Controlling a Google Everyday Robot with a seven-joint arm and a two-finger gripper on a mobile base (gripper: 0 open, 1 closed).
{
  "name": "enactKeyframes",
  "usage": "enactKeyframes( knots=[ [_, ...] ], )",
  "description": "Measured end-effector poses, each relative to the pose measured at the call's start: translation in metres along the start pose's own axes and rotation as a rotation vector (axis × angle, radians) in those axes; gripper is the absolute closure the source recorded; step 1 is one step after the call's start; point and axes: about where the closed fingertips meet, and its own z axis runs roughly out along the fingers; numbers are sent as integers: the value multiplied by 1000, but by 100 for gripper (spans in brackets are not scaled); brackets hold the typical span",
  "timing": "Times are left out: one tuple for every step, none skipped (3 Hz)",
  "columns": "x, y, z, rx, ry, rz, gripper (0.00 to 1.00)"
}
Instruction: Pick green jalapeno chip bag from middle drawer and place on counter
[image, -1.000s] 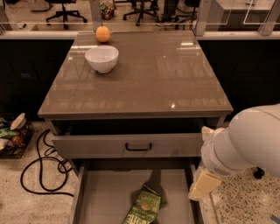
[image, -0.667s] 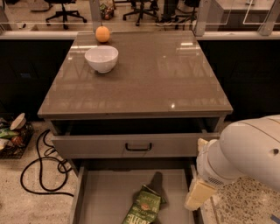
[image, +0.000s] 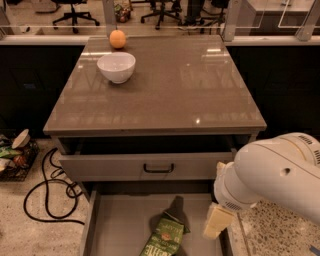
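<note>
Left of the counter (image: 190, 85), down on the floor, a wire basket (image: 15, 162) holds scraps, and a black cable (image: 42, 197) loops between it and the cabinet. On the counter's back left corner sits an orange fruit (image: 117, 38), with a white bowl (image: 116, 66) just in front of it, both well apart from the rest of the glossy top. Below the counter's front edge a grey drawer with a black loop handle (image: 159, 168) stands slightly out, and beneath that the middle drawer (image: 120, 225) is pulled far out. The green jalapeno chip bag (image: 165, 237) lies flat on this drawer's floor, below the counter's front middle. The gripper (image: 217, 222) hangs below the counter's front right corner, over the drawer's right wall, just right of the bag and not touching it; it is spread wide open. The white arm (image: 280, 175) bulks behind it.
</note>
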Motion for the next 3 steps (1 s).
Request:
enactKeyframes(
  knots=[
    [-4, 8, 57, -60, 5, 32, 0],
    [-8, 19, 110, -119, -24, 72, 0],
    [-8, 31, 143, -144, -52, 97, 0]
  ],
)
